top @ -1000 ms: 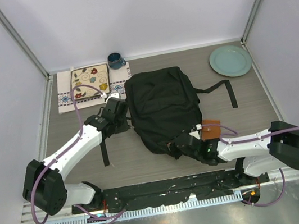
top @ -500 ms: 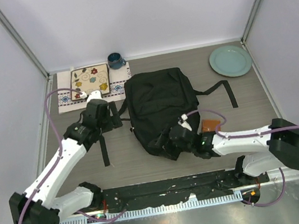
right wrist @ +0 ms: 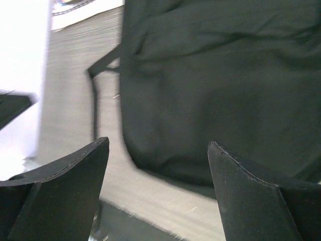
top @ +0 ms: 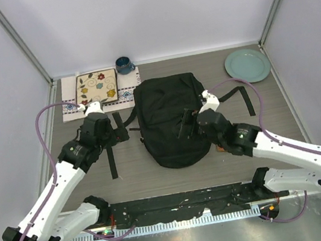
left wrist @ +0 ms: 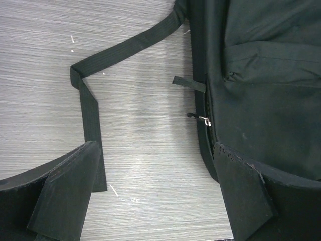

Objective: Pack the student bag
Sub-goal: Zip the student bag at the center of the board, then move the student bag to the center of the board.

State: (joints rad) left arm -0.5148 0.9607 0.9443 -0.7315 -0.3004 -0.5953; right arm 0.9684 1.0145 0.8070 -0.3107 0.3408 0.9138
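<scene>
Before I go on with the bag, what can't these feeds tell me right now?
Inside the student bag: every view shows only outer black fabric.
Zip below its pull: left wrist view, track runs behind the left gripper's finger.
Bag seams, right wrist view: motion blur.
Mug contents: top view, too small.

Grey wood-grain table [top: 139,179]: pale teal round plate [top: 247,65] lies flat at its far right corner, and a dark blue mug [top: 123,64] stands upright at its far edge, left of centre. At the table's far left corner a beige square mat [top: 97,88] printed with leaves and flowers lies on a white cloth [top: 127,94] with a patterned border, the mug just beside the mat's far right corner. White panels on metal frame posts [top: 21,44] enclose the table on three sides.
</scene>
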